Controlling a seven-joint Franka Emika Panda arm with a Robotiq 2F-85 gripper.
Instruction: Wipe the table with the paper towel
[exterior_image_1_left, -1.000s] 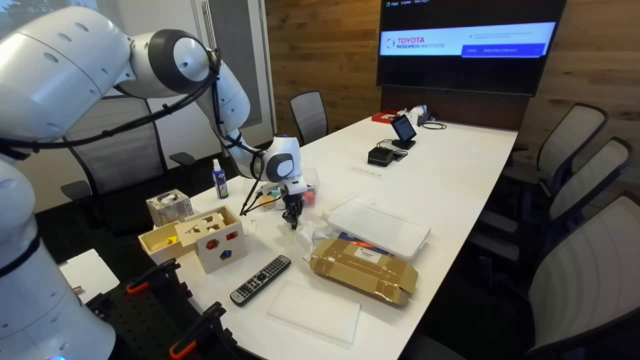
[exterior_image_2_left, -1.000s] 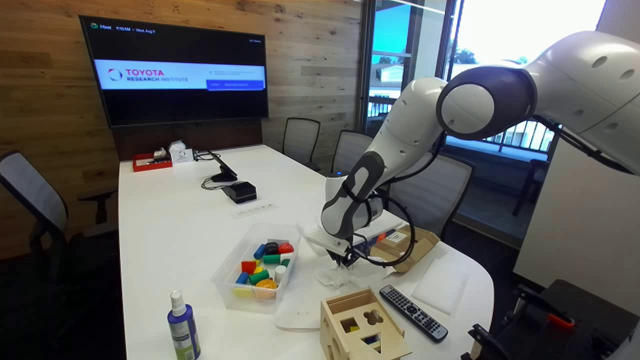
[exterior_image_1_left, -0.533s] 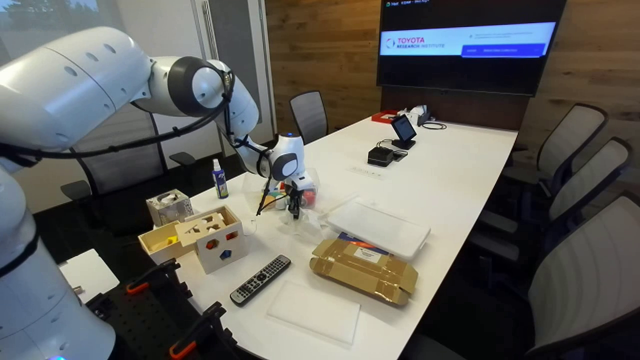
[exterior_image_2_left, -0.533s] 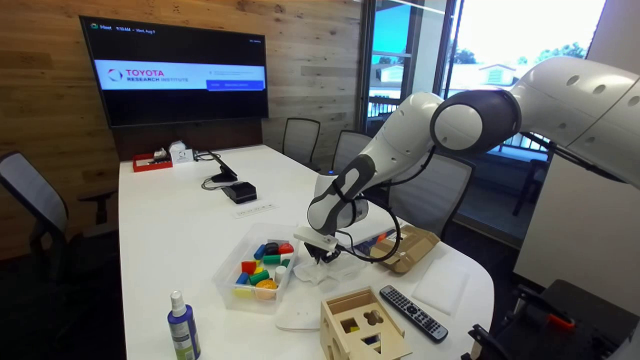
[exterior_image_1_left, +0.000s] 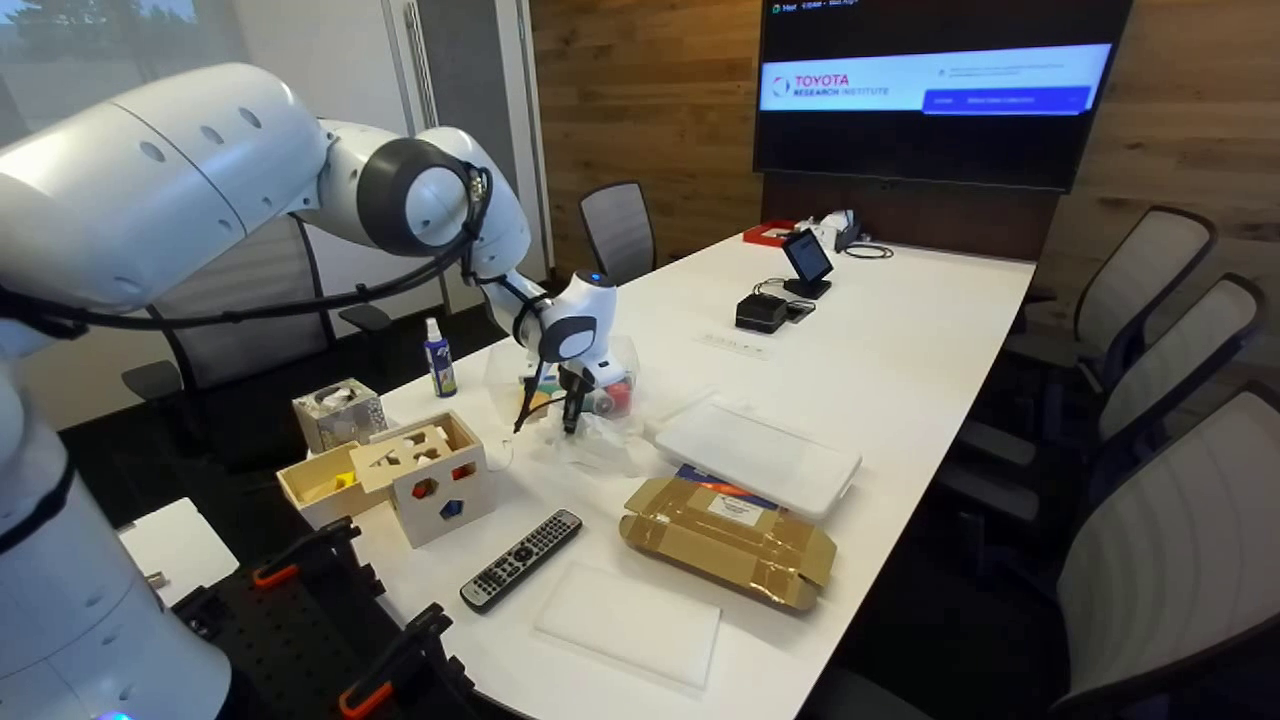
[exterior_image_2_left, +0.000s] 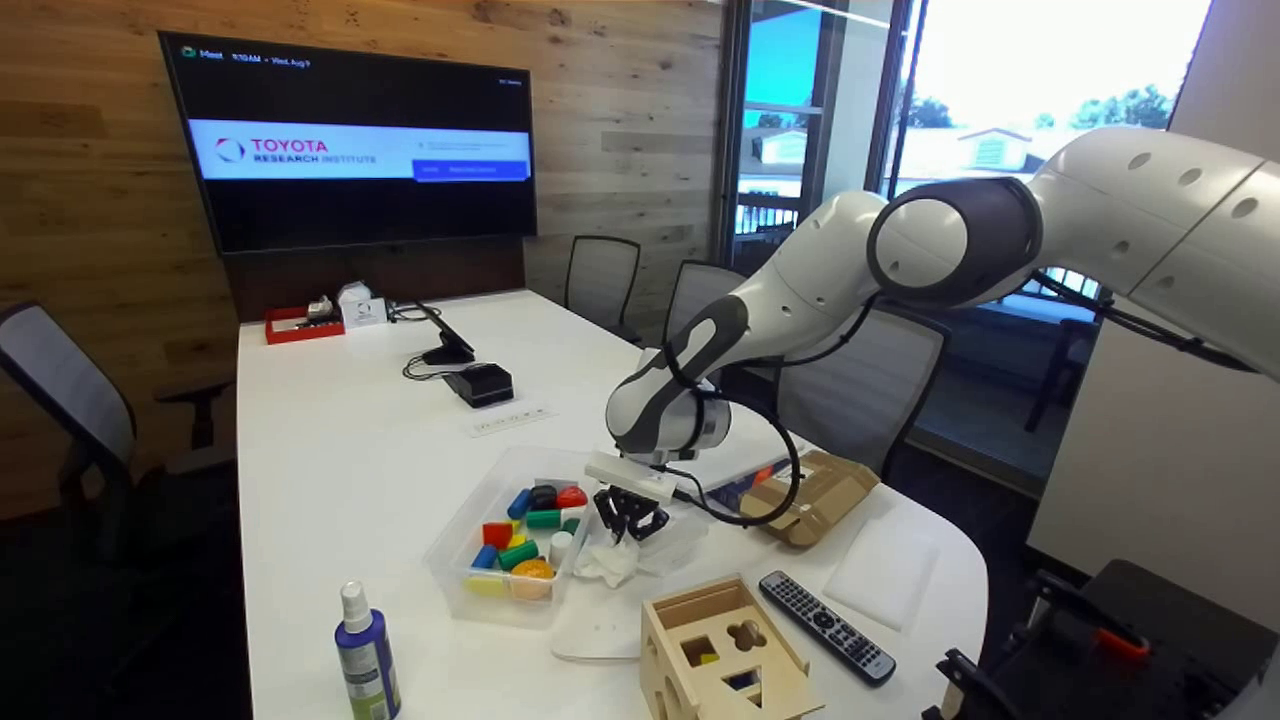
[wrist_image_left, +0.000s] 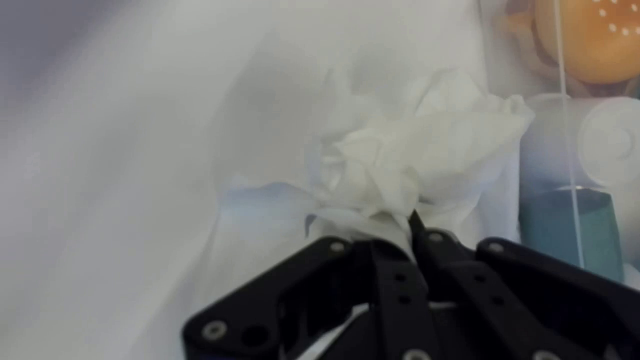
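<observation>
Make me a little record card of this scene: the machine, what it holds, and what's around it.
Setting: long white rectangular table, black wall screen beyond its far end
Machine: white jointed robot arm with a black pincer
Pincer: shut on a crumpled white paper towel
Likely job: wiping the table
Beside the towel: clear plastic bin of coloured toy pieces
Also on the table: pale wooden box with cut-out holes, black-and-grey plastic remote control, brown cardboard box, blue spray bottle with white nozzle
Unclear: how firmly the towel presses down
</observation>
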